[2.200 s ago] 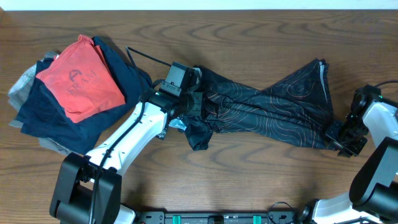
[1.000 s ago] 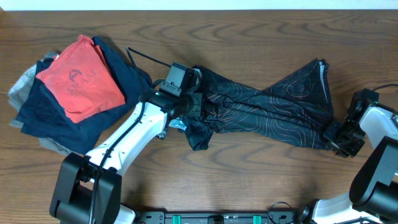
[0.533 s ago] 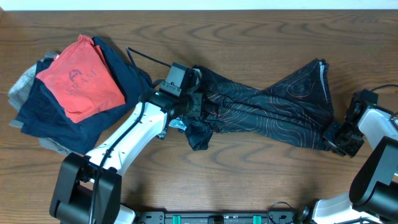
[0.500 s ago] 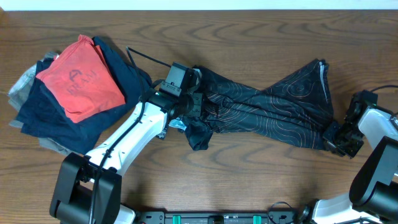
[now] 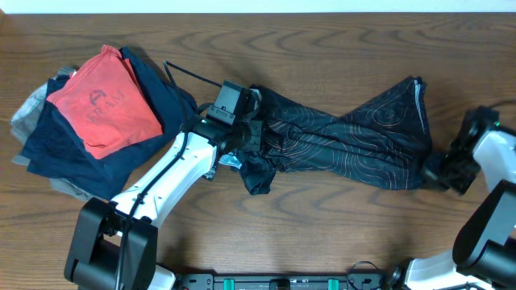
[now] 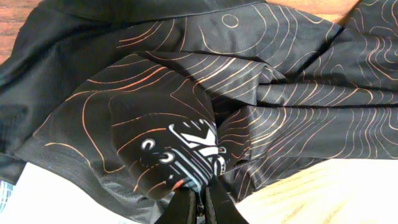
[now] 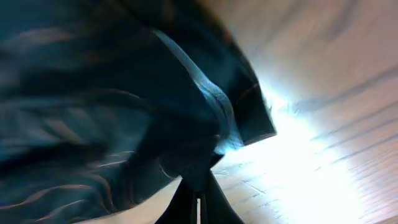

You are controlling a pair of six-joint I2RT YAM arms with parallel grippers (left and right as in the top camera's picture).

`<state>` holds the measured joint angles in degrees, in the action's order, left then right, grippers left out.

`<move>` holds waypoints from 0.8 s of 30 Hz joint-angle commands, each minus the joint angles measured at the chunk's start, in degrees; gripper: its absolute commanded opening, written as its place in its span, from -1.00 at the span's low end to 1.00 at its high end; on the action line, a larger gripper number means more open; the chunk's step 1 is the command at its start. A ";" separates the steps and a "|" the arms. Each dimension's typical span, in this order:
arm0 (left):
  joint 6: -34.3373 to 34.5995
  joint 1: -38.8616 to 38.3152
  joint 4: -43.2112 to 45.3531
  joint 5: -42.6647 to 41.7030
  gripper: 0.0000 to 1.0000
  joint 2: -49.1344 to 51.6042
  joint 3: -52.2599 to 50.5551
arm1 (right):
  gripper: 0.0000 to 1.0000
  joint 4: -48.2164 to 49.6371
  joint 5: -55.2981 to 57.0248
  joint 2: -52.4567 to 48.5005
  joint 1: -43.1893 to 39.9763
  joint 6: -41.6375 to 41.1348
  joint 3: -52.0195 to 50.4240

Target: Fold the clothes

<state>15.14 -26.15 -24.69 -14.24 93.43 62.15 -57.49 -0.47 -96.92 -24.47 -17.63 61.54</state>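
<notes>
The black jersey (image 5: 347, 137) with fine wavy contour lines lies crumpled across the table's middle, stretched between both arms. My left gripper (image 5: 242, 147) is shut on its left end; the left wrist view shows the fingers (image 6: 200, 208) pinching a bunched fold with white lettering on the jersey (image 6: 186, 143). My right gripper (image 5: 442, 171) is shut on the jersey's right corner. The right wrist view is blurred, with dark cloth (image 7: 155, 112) pinched between the fingers (image 7: 198, 202).
A pile at the back left holds a red tee (image 5: 105, 101) on navy garments (image 5: 68, 157) and some grey cloth. A black cable (image 5: 189, 75) lies behind the left arm. Bare wooden table (image 5: 339, 234) lies in front of the jersey.
My right gripper has moved slightly toward the back, pulling the jersey's right corner with it. The left arm has not moved.
</notes>
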 commanded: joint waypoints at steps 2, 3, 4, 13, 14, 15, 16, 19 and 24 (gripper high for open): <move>-0.52 0.02 -0.48 -0.11 -0.88 0.09 -0.04 | -0.98 -1.25 -1.05 1.66 -0.33 1.51 1.86; -0.52 0.02 -0.48 -0.11 -0.88 0.09 -0.04 | -0.98 -1.38 -1.07 1.66 -0.33 1.55 1.53; -0.52 0.02 -0.46 -0.11 -0.88 0.09 -0.04 | -0.98 -1.53 -1.07 1.66 -0.33 1.57 1.31; -0.52 0.02 -0.50 -0.11 -0.88 0.09 -0.04 | -0.98 -2.62 -2.45 6.54 -1.42 2.03 8.87; -0.52 0.02 -0.50 -0.11 -0.88 0.09 -0.04 | -0.98 -2.95 -2.54 7.50 -1.79 2.03 10.95; -0.52 0.02 -0.50 -0.11 -0.88 0.09 -0.04 | -0.98 -3.19 -2.54 8.41 -2.08 2.10 12.85; -0.52 0.02 -0.52 -0.11 -0.88 0.09 -0.04 | -0.98 -3.30 -2.54 9.16 -2.27 2.62 14.29; -0.52 0.02 -0.50 -0.11 -0.88 0.09 -0.04 | -0.98 -3.45 -2.29 11.50 -2.36 3.58 16.57; -0.52 0.02 -0.70 -0.11 -0.88 0.09 -0.04 | -0.98 -6.84 0.28 12.46 -2.36 3.52 16.11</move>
<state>15.14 -26.15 -25.10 -14.26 93.43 62.15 -63.11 -2.48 -83.46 -26.37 -15.18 78.17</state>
